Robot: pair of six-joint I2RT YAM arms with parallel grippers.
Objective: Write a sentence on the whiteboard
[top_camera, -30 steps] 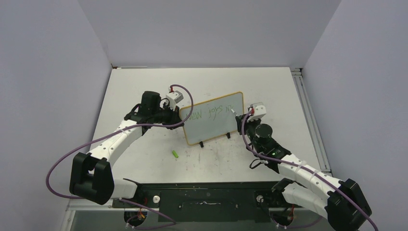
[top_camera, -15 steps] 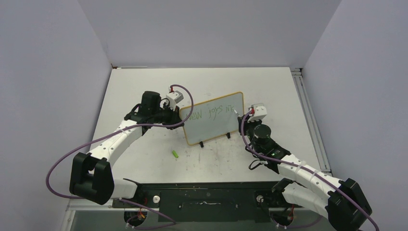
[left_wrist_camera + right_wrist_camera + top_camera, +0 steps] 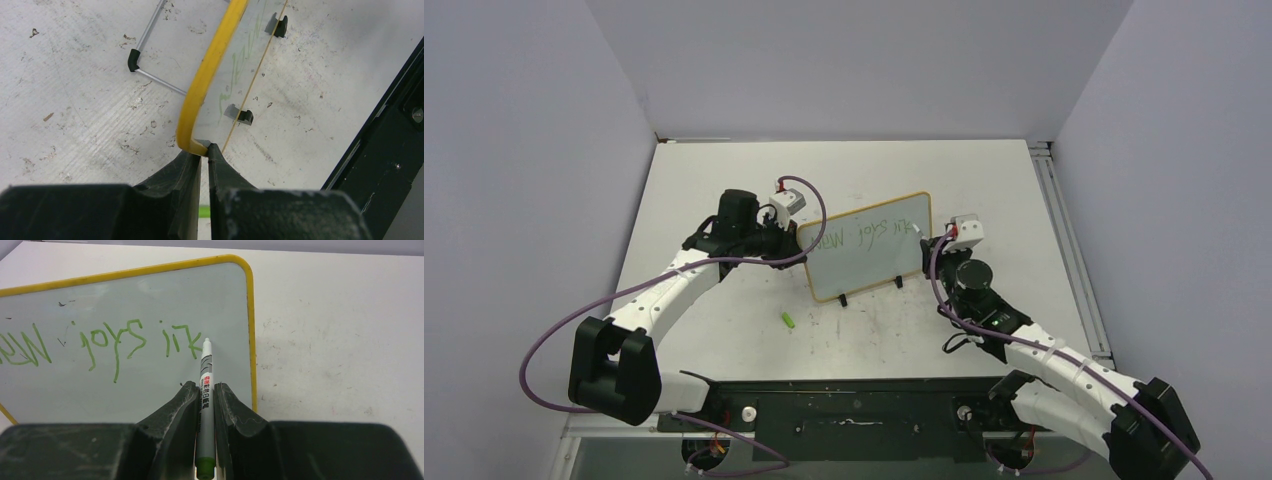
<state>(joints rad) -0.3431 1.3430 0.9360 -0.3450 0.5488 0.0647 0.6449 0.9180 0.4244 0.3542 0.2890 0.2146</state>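
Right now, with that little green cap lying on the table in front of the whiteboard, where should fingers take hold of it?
Probably across its middle, coming straight down from above: the green cap lies flat on the table, apart from the whiteboard, so only its narrow sides offer opposing faces.

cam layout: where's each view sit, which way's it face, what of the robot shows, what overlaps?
Top external: above and behind the bases, looking down at the table; left arm and right arm show.
Left wrist: looks along the left gripper, shut on the whiteboard at its yellow edge.
Right wrist: faces the board's front past the right gripper, shut on the marker.
Shared: whiteboard and sentence, all three.
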